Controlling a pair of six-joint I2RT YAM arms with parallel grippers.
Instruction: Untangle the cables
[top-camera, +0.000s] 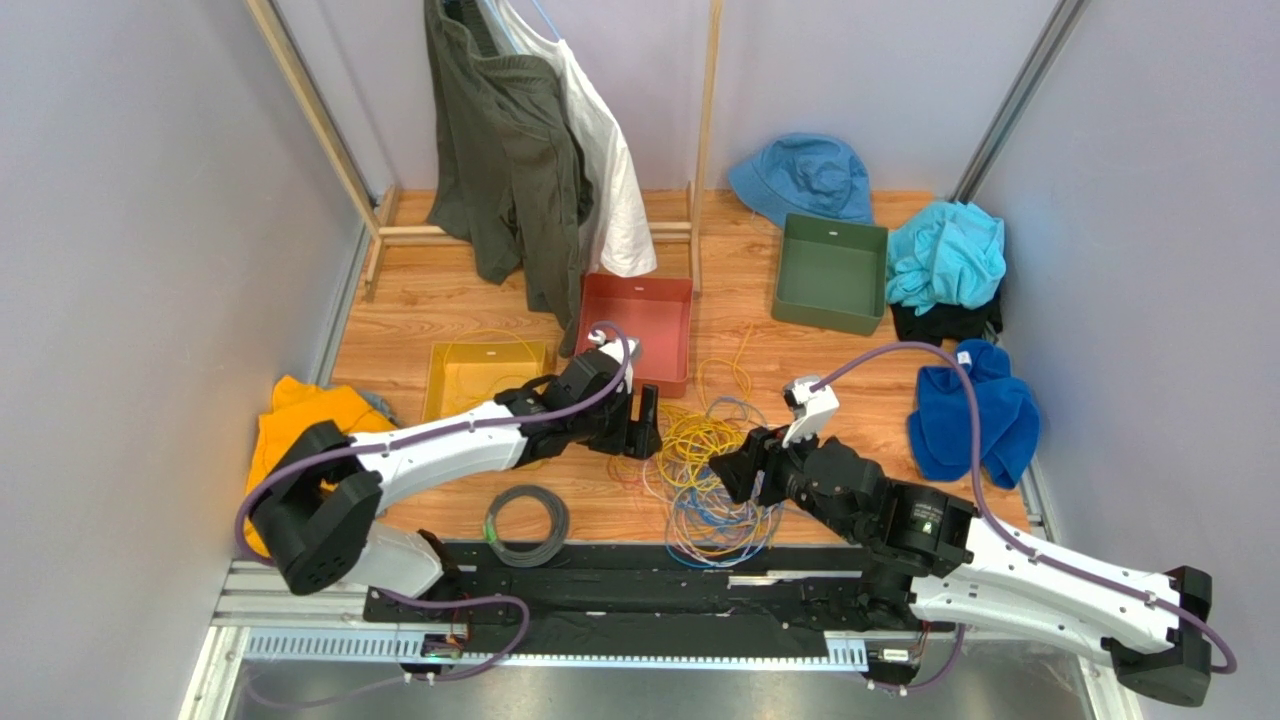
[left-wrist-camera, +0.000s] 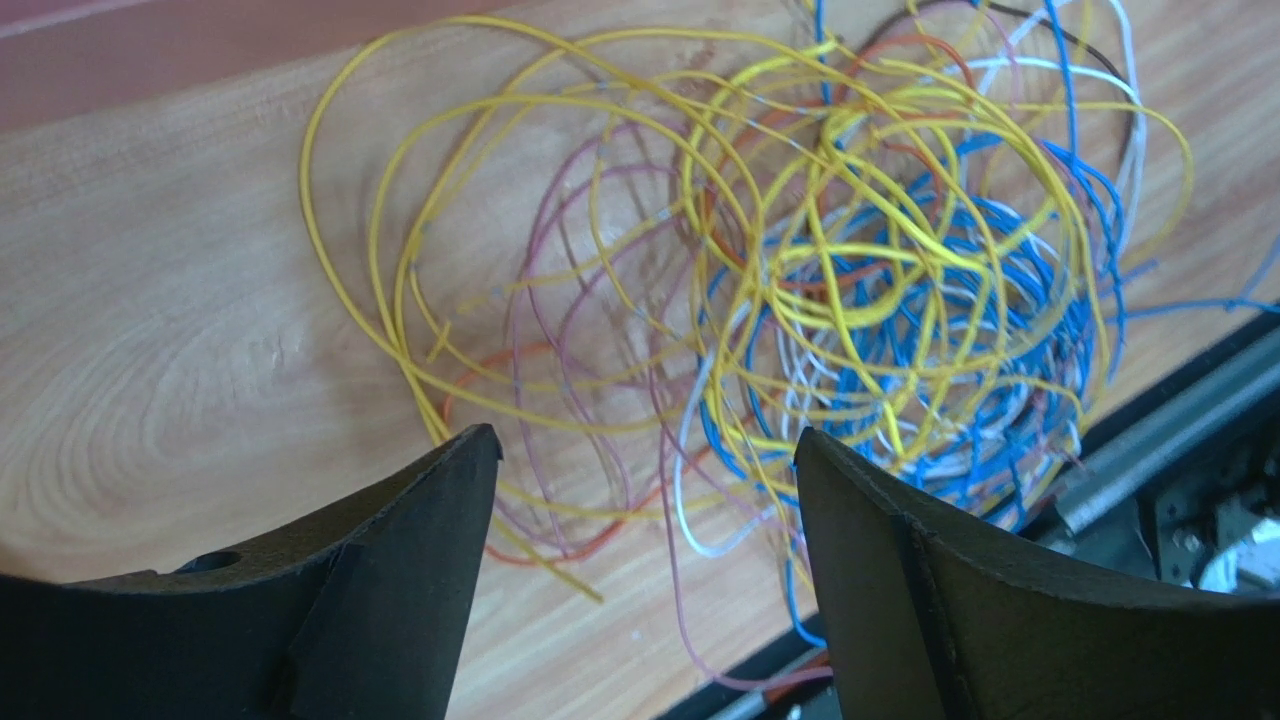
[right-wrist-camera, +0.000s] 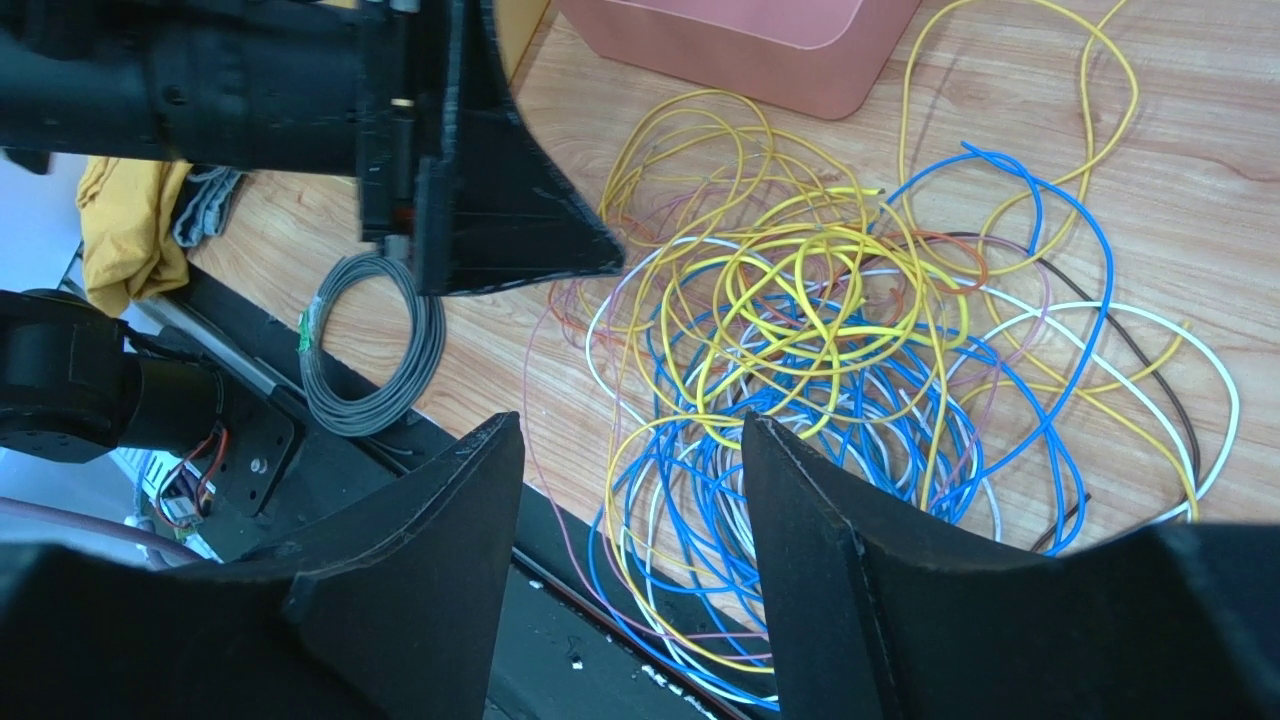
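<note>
A tangle of thin yellow, blue, white, pink and orange cables (top-camera: 706, 480) lies on the wooden table between my arms. It fills part of the left wrist view (left-wrist-camera: 842, 285) and the right wrist view (right-wrist-camera: 842, 345). My left gripper (top-camera: 643, 423) is open and empty, just above the tangle's left edge, and it shows in its own view (left-wrist-camera: 646, 450). My right gripper (top-camera: 741, 474) is open and empty over the tangle's near right side, above blue and yellow loops (right-wrist-camera: 631, 435). A coiled grey cable (top-camera: 526, 525) lies apart at the near left.
A red bin (top-camera: 639, 323), a yellow tray (top-camera: 484, 375) and a green bin (top-camera: 830, 270) stand behind the tangle. Blue cloths (top-camera: 977, 413), a blue hat (top-camera: 804, 177), an orange cloth (top-camera: 301, 428) and a rack of hanging clothes (top-camera: 526, 135) surround them. The black rail (top-camera: 631, 578) runs along the near edge.
</note>
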